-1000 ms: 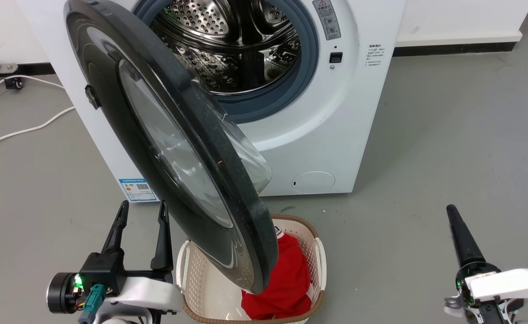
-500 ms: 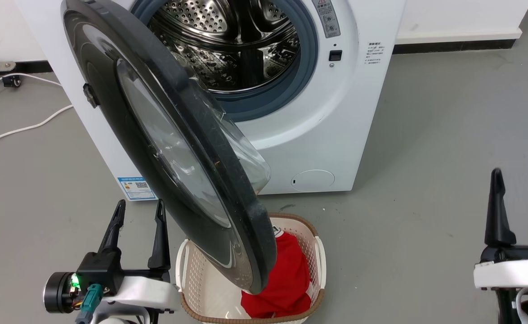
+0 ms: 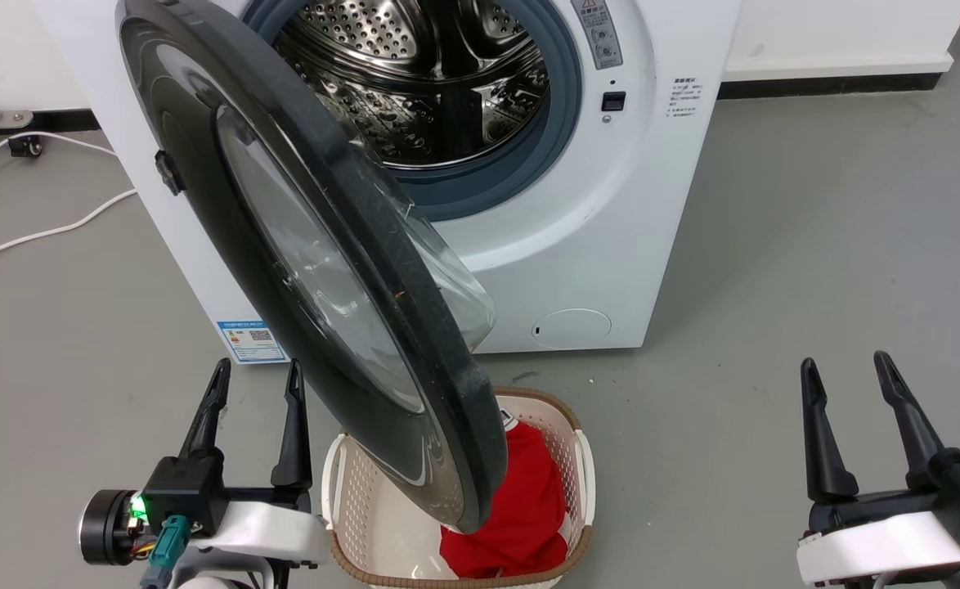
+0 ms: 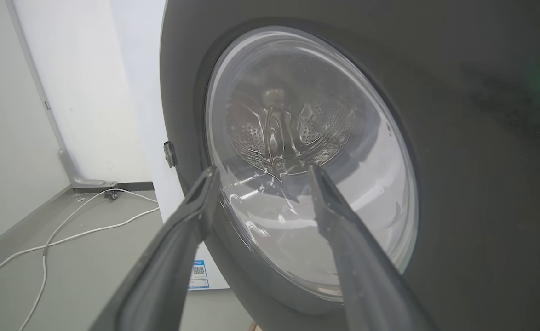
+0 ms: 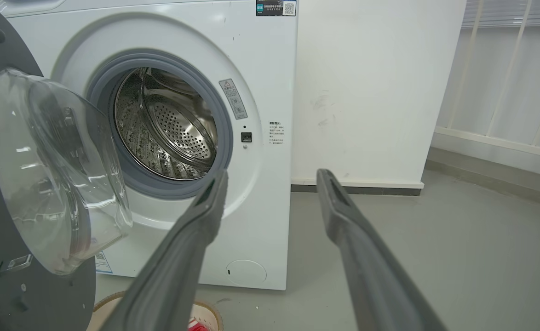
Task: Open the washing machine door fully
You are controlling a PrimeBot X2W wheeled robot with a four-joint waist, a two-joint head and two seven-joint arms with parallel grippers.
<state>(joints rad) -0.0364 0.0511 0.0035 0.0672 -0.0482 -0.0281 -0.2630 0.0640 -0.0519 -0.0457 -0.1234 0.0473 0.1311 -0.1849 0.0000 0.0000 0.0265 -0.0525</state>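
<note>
Washing machine door [image 3: 316, 270] hasn't budged vs. a sec ago: approx. half-open off the washing machine [image 3: 611, 245], hinge left, low edge over the basket [image 3: 582, 458]. Right gripper [image 3: 844, 361] has pulled back near-right, wide, empty. Left gripper [image 3: 258, 366] is wide, beside the door, not touching. Prob. needs another push. Basket holds red cloth [image 3: 529, 507]; drum [image 3: 414, 74] looks empty.

Bright even light, soft shadows, glare on the door [image 3: 308, 270]

A cream perforated plastic laundry basket with a brown rim [image 3: 568, 446] sits on the grey floor [image 3: 815, 245], red cloth [image 3: 529, 507] heaped inside; a white cable [image 3: 47, 235] trails well apart.
</note>
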